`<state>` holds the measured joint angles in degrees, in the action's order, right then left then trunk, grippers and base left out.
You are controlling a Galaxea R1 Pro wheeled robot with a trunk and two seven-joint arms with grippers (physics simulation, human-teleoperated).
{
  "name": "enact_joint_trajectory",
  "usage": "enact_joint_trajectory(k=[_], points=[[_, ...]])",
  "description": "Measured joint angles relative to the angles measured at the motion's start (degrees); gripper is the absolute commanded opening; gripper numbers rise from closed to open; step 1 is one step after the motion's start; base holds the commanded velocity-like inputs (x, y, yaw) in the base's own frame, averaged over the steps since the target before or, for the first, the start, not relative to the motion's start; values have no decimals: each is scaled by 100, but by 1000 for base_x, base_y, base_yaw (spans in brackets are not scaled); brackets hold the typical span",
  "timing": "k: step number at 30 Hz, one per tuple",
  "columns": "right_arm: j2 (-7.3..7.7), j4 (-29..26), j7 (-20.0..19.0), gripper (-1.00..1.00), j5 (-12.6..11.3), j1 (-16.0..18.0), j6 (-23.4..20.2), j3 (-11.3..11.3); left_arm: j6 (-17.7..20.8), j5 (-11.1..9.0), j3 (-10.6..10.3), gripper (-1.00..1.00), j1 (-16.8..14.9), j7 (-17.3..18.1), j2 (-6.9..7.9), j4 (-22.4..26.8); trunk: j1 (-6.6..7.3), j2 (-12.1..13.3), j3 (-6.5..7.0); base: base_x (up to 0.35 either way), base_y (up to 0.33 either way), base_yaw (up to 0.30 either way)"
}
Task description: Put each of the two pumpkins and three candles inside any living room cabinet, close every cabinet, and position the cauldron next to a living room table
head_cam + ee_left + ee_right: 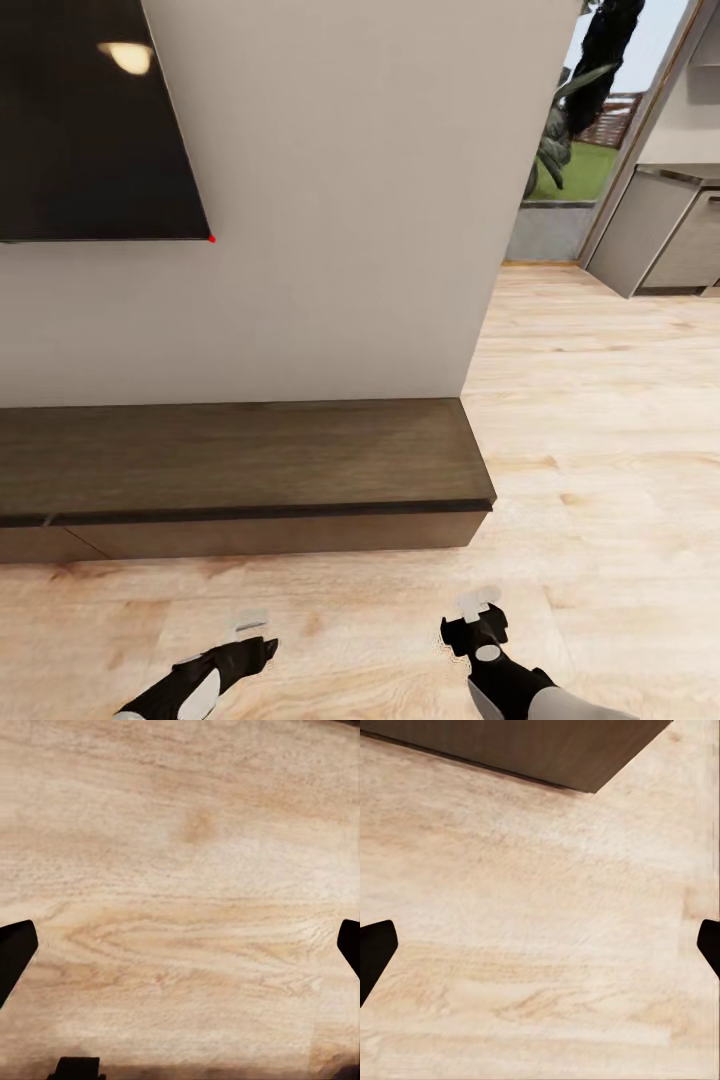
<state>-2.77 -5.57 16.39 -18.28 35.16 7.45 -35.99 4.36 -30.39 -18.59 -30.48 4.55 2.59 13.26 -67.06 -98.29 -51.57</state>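
Against the far wall stood the long, low dark-brown wood cabinet [240, 460], drawers closed; no pumpkin or candle appeared. Nearer, over pale floorboards [600, 420], left tool [250, 628] and right tool [478, 610] hung spread, empty. Judged step: travelling; next, locating items.

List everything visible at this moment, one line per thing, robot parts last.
cabinet: one, dark brown, low against the wall, drawer fronts shut as far as shown
screen: one, black, on the wall above the cabinet's left part
wall: one, off-white, behind the cabinet
floor: light wood, in front and to the right
grey units: far right, past the doorway
plant: dark green, in the opening
left gripper: one, black, fingers apart over floor
right gripper: one, black, fingers apart over floor
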Motion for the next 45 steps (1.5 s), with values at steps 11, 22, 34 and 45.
enact_joint_trajectory(k=[11, 22, 34, 45], points=[[247, 24, 1059, 100, 609, 158, -397, -87, 2937, -12, 32, 100, -1, 1747, 616, 2827, 0, 0, 0, 0, 0, 0], [348, 90, 1490, 100, 1613, 133, -420, -92, 4133, -79, 40, 100, -7, 2873, 484, 4125, 0, 0, 0, 0, 0, 0], [334, 102, 2040, 100, 2091, 80, -420, -106, 4500, -994, 505, 100, -756, 2906, -48, 5037, 0, 0, 1, 0, 0, 0], [262, 344, 4026, 100, 4087, 70, -455, -169, 4417, -1624, 515, 100, -1308, 2842, -669, 5042, 0, 0, 0, 0, 0, 0]])
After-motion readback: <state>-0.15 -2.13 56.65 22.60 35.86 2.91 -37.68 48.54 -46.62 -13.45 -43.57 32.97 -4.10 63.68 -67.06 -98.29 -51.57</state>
